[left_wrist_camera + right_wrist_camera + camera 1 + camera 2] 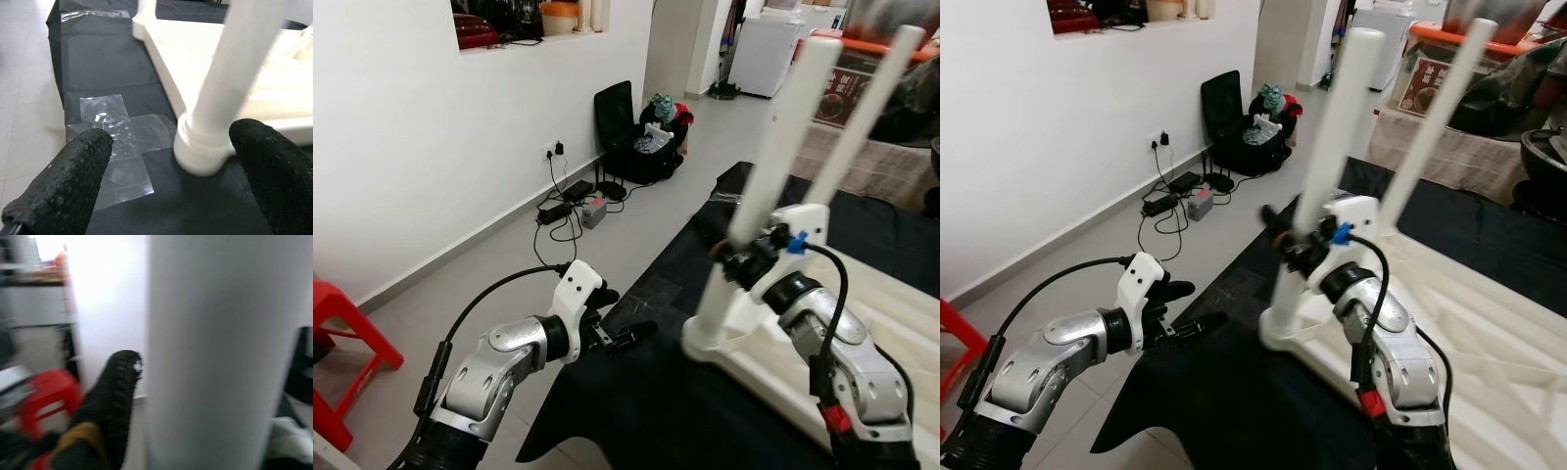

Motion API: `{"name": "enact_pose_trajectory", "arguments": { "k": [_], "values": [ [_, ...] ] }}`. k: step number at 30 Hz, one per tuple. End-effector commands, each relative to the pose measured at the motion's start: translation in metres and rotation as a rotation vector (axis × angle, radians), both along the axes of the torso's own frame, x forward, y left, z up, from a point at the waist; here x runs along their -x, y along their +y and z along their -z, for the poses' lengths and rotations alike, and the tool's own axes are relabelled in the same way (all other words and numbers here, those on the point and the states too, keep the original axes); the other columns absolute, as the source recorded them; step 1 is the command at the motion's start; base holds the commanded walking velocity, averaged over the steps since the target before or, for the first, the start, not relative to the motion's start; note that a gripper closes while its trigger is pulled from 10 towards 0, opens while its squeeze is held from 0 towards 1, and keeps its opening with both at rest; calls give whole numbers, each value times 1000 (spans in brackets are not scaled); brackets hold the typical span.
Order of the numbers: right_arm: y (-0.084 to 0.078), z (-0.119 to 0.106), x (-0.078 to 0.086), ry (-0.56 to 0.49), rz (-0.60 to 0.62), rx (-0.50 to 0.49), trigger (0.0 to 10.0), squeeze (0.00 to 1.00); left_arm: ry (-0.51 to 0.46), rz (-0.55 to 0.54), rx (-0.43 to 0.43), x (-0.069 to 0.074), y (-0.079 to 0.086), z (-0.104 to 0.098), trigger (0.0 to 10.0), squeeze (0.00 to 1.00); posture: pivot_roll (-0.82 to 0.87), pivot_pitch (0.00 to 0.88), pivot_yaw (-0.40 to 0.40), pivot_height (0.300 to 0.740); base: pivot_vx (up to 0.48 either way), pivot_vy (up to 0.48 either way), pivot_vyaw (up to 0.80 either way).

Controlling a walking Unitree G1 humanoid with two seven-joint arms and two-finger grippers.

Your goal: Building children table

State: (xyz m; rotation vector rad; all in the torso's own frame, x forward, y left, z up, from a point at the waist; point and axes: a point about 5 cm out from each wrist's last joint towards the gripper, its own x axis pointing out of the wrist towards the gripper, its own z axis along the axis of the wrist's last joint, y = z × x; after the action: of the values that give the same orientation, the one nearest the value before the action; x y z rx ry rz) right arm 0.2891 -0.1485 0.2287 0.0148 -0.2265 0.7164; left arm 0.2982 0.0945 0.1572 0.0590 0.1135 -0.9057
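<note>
Table top (891,323), white plastic, lies upside down on the black sheet (636,392); its near corner socket carries a white leg (759,196) rising upright, blurred. Your right gripper (736,257) is at that leg, one black finger (110,396) beside it on the wall side; whether the fingers clamp it you cannot tell. Your left gripper (168,161) hovers low over the sheet with fingers apart, the leg's base socket (200,149) between and just beyond their tips. A second leg (867,108) stands farther off. Bare grey floor (509,264) opens beyond the sheet's edge, outboard of your left fingers.
</note>
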Motion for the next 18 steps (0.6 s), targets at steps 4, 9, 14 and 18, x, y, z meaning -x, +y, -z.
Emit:
{"name": "enact_pose_trajectory", "arguments": {
  "k": [4,9,14,18],
  "values": [
    [7,4,-5,3,-14,3,0,0,-7,-3,-6,3,1,-1,10000,0,98,0,-95,740,0,0,0],
    [-30,34,-36,197,432,65,0,0,-4,-4,-4,4,1,-1,10000,0,87,0,-90,740,0,0,0],
    [-79,65,-41,379,906,100,0,0,-2,-2,-2,4,-1,-2,10000,0,84,0,-90,740,0,0,0],
    [-102,82,-31,486,1133,34,0,0,-3,0,-1,4,-2,-2,10000,0,82,0,-86,740,0,0,0]
  ]
}}
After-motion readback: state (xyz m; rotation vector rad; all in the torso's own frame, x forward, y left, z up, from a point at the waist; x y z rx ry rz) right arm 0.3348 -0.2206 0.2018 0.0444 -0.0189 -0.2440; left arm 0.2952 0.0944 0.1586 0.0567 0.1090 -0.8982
